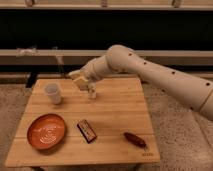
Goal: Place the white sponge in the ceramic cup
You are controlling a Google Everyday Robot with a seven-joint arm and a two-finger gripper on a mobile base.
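Gripper [80, 81] of mine hangs upper left of centre, pinched shut on the white sponge [75, 78], right of the ceramic cup [53, 93].

A wooden table [120, 112] stands before a dark wall. A white robot arm [150, 70] reaches in from the right, across the far side of the table. Its gripper [79, 78] hangs above the far edge, clamped on a pale sponge [75, 82], between a white cup [53, 93] to the left and a slim bottle [92, 92] just beside it. Nearer the camera lie an orange bowl [46, 131], a dark brown bar [87, 130] and a reddish-brown oblong thing [135, 139].
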